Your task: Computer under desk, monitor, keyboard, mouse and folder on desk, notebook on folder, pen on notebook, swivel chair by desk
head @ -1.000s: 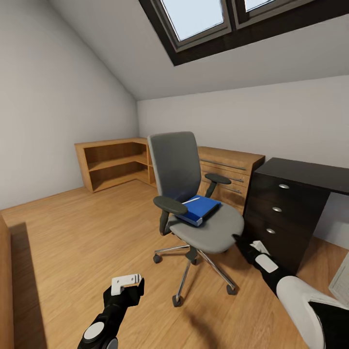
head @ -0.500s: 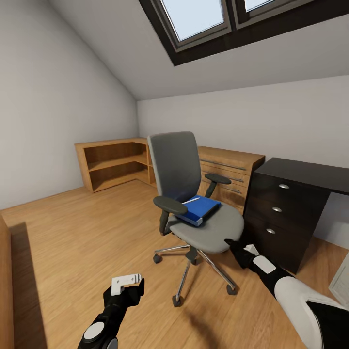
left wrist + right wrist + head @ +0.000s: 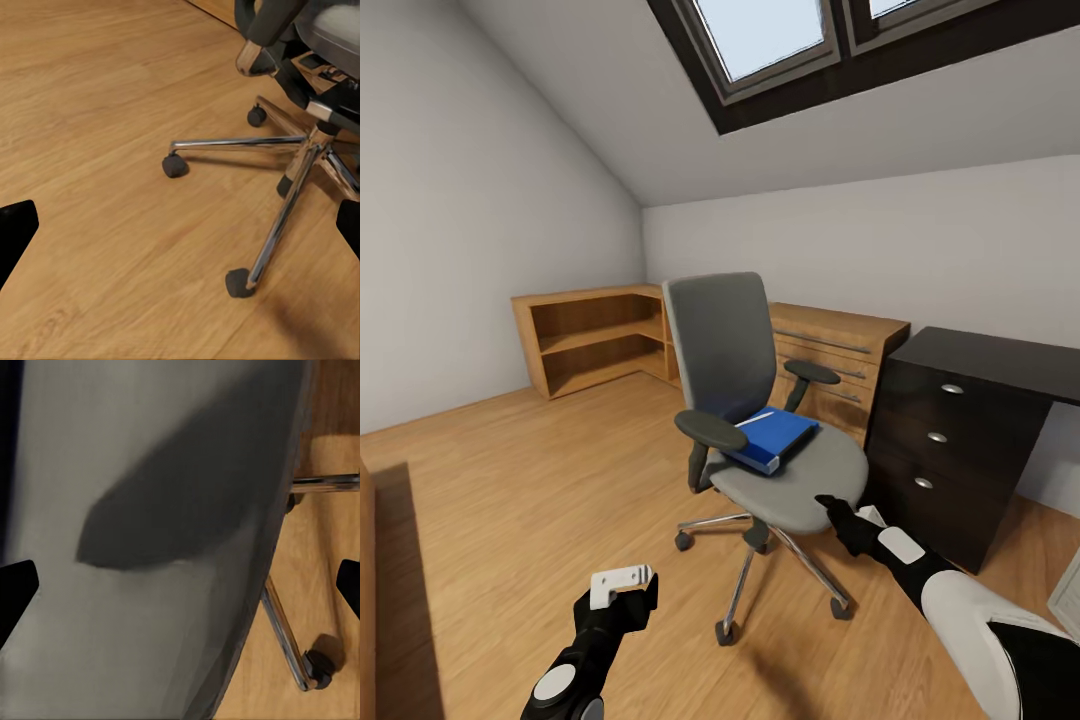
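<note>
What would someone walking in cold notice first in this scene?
Most striking is the grey swivel chair in mid-room, with a bright blue folder lying on its seat. The right gripper reaches toward the seat's front edge, and a black desk with round knobs stands just right of the chair, beneath the skylight.

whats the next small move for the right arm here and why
Probably extend the right gripper forward over the swivel chair seat toward the folder. The gripper sits open at the seat's near edge, short of the blue folder, which lies on the seat and has to go to the desk.
</note>
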Tool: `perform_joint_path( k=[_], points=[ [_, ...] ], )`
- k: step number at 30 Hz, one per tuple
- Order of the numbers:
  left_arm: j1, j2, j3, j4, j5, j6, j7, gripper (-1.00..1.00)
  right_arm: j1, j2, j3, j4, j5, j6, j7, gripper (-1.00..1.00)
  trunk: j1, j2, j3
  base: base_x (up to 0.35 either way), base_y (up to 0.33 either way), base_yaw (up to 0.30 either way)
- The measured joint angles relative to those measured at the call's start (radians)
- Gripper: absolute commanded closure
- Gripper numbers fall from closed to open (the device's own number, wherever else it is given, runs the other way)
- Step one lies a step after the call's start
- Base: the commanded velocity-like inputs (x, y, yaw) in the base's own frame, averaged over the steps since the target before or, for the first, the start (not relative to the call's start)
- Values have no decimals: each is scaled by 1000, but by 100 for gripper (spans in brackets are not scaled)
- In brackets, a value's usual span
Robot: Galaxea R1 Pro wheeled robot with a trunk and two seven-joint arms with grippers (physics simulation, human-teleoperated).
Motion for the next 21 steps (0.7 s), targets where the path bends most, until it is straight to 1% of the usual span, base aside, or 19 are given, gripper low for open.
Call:
perform_joint_path(
  k=[3,5,6,9,16,18,21],
  points=[
    [0,0,0,0,0,0,0,-100,0,1,-6,-1,-8,1,2,-100,0,0,0,241,0,0],
    [0,0,0,0,0,0,0,-100,-1,1,-12,-2,-5,1,2,-100,0,0,0,251,0,0],
    [0,0,0,0,0,0,0,-100,0,1,-6,-1,-8,1,2,-100,0,0,0,198,0,0],
    [0,0,0,0,0,0,0,-100,0,3,-4,-2,-9,2,2,-100,0,0,0,81,0,0],
    [0,0,0,0,0,0,0,-100,0,2,-5,-3,-8,6,2,-100,0,0,0,7,0,0],
    [0,0,0,0,0,0,0,-100,0,2,-5,-3,-8,7,1,-100,0,0,0,143,0,0],
    [0,0,0,0,0,0,0,-100,0,3,-10,-3,-3,6,1,-100,0,0,1,309,0,93]
  ],
)
